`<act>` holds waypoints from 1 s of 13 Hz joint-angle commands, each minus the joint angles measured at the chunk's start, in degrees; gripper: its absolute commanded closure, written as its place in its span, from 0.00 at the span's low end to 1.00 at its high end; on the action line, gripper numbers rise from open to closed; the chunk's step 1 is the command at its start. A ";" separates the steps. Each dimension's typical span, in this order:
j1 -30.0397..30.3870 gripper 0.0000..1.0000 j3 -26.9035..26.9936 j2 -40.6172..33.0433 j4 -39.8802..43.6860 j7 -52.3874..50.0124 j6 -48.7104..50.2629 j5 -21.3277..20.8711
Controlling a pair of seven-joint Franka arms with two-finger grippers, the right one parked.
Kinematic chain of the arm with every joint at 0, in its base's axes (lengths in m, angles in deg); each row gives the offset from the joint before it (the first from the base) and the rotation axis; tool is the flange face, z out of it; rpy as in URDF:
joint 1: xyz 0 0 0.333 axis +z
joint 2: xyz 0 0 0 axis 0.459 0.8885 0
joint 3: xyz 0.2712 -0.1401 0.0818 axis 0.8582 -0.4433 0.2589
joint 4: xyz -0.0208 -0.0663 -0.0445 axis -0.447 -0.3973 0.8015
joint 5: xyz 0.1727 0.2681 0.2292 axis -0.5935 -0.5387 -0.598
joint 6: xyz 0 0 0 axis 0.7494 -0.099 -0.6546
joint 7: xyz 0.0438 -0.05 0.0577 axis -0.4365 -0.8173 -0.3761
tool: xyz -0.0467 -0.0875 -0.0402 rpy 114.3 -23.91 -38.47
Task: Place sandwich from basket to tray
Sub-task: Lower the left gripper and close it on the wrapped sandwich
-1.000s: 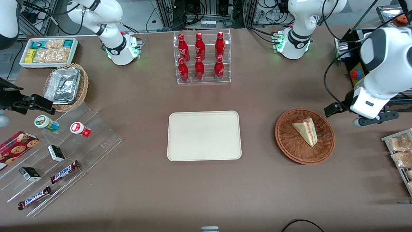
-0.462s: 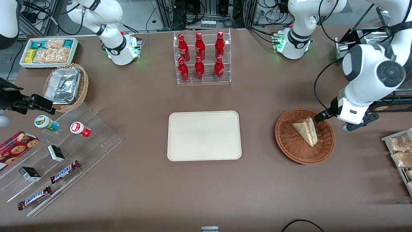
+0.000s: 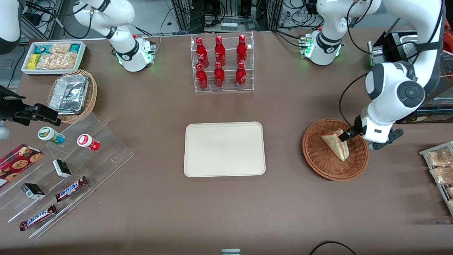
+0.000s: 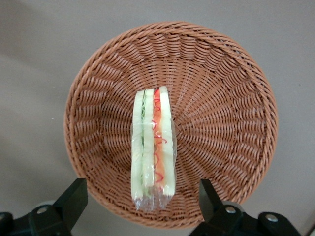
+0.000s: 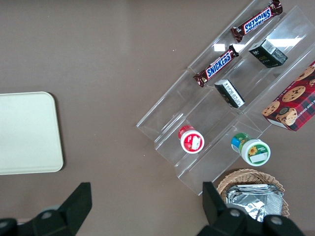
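The wrapped sandwich (image 3: 336,145) lies on its side in the round reddish-brown wicker basket (image 3: 329,166), toward the working arm's end of the table. In the left wrist view the sandwich (image 4: 152,147) shows its red and green filling edge, resting inside the basket (image 4: 226,123). My left gripper (image 3: 348,136) hovers over the basket at the sandwich's wide end. It is open (image 4: 140,199), with one finger on each side of the sandwich's wrapped end and nothing held. The cream tray (image 3: 224,148) sits bare at the table's middle, also seen in the right wrist view (image 5: 27,132).
A clear rack of red bottles (image 3: 221,63) stands farther from the camera than the tray. A wire rack of bagged snacks (image 3: 439,170) lies at the working arm's end. At the parked arm's end sit an acrylic stepped stand (image 3: 106,148), a foil-tray basket (image 3: 72,94) and a white bin (image 3: 53,56).
The left arm has come straight down, so the open gripper now sits lower over the basket at the sandwich. The sandwich has not moved.
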 commanded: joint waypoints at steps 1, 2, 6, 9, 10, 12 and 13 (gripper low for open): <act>-1.18 0.00 -0.11 1.46 -0.41 -2.12 -1.95 -0.47; -1.62 0.00 -0.19 2.25 -0.41 -2.90 -2.13 -0.47; -2.15 0.00 -0.11 4.54 -1.37 -4.41 -5.37 -0.47; -2.15 0.00 -0.11 6.12 -1.46 -4.41 -6.17 -0.47; -2.15 0.01 -0.11 6.74 -1.46 -4.41 -6.61 -0.47; -2.07 0.28 -0.02 7.44 -1.64 -5.28 -6.70 -0.47; -1.98 0.55 -0.02 7.53 -1.90 -6.24 -6.79 -0.47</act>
